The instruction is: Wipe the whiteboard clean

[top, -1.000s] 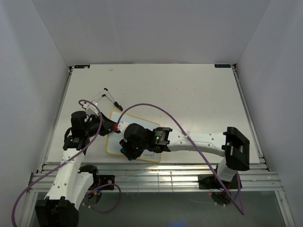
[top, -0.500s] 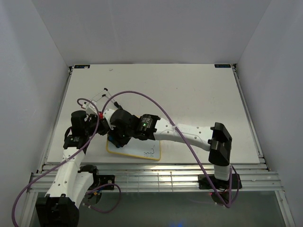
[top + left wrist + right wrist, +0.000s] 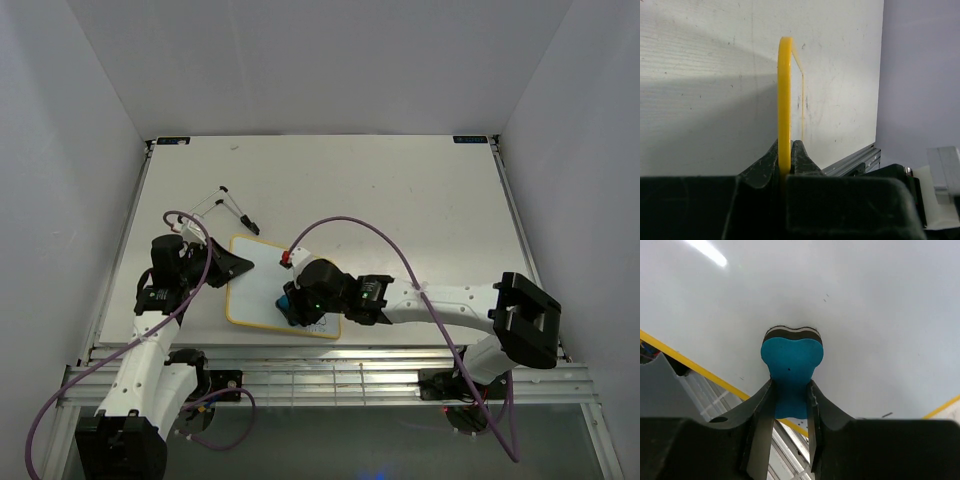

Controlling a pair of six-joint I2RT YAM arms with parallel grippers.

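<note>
Left pincer (image 3: 786, 147) clamps whiteboard (image 3: 256, 288) rim; right pincer (image 3: 789, 387) grips blue eraser (image 3: 791, 357), pressed on whiteboard

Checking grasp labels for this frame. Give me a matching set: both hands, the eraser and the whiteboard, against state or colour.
Column one:
1. left hand
2. right hand
3. blue eraser
4. whiteboard

Column two:
A. white face with a thin yellow rim
B. shut on the blue eraser
C. felt end against the white surface
D. clamped on the board's yellow edge

Pairs: 1-D, 2-B, 3-C, 4-A
</note>
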